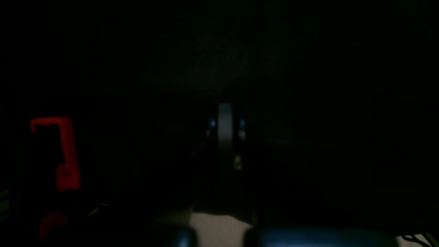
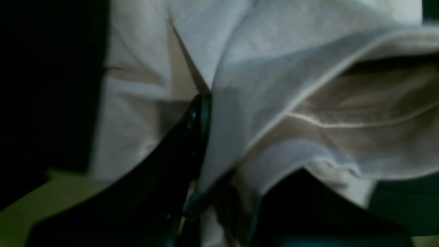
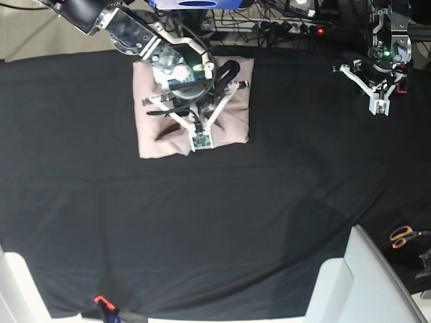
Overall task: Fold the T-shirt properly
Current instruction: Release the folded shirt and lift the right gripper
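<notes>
Right end effector (image 3: 200,139) is pinching a fold of the shirt (image 3: 151,128) near the surface's far edge; a tug could wreck the fold. Left end effector (image 3: 379,105) sits shut, empty.

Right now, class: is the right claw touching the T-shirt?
Touching. The right wrist view shows the right claw pinching a fold of the T-shirt.

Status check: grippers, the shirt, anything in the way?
Right gripper shut on T-shirt. Left gripper shut, empty, off to the side over black cloth. T-shirt folded into a compact rectangle. Nothing in the way.
</notes>
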`<action>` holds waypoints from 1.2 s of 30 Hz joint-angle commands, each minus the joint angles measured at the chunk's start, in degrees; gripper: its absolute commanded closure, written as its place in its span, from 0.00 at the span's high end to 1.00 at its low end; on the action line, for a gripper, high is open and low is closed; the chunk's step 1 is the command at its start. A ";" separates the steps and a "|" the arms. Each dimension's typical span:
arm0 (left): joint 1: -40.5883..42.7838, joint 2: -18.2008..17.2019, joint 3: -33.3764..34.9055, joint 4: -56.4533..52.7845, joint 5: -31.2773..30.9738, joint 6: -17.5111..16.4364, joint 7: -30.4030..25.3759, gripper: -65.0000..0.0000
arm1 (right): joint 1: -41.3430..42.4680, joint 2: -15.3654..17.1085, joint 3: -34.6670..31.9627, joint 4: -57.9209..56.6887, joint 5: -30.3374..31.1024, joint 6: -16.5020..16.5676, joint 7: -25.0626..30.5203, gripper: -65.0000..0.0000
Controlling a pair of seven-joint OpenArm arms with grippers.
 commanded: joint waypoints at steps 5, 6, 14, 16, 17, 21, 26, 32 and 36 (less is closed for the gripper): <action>0.01 -1.01 -0.63 0.73 0.15 0.29 -0.47 0.00 | 0.62 -3.54 -1.29 -2.77 -9.46 -0.08 -2.95 0.01; 0.01 -1.01 -0.63 0.82 0.15 0.29 -0.47 0.00 | 0.88 -3.63 -2.96 -3.83 -11.39 -0.08 -3.57 0.01; -0.07 -1.01 -0.72 0.99 0.15 0.29 -0.47 0.00 | 1.76 -7.24 -8.15 -9.89 -21.50 -0.08 -7.35 0.01; -0.07 -1.01 -0.72 0.91 0.15 0.29 -0.47 0.00 | 1.85 -7.24 -8.15 -9.98 -21.41 -0.08 -7.35 0.01; -0.07 -1.01 -0.72 0.82 0.15 0.29 -0.47 0.00 | 1.85 -7.24 -8.15 -9.80 -21.41 -0.08 -7.35 0.01; -0.07 -1.01 -0.81 0.64 0.15 0.29 -0.47 0.00 | 1.94 -7.32 -8.24 -9.80 -21.50 -0.08 -6.91 0.02; -0.07 -1.01 -0.81 0.64 0.15 0.29 -0.47 0.00 | 1.94 -7.32 -8.15 -9.63 -21.41 -0.08 -6.73 0.18; -1.13 -1.01 -0.72 0.12 0.15 0.29 -0.47 0.00 | 1.76 -7.50 -8.15 -4.53 -21.41 -0.08 -5.24 0.65; -1.30 -1.19 -0.81 -0.24 0.15 0.29 -0.47 0.00 | 1.76 -7.68 -7.89 -3.91 -21.32 0.58 -3.39 0.58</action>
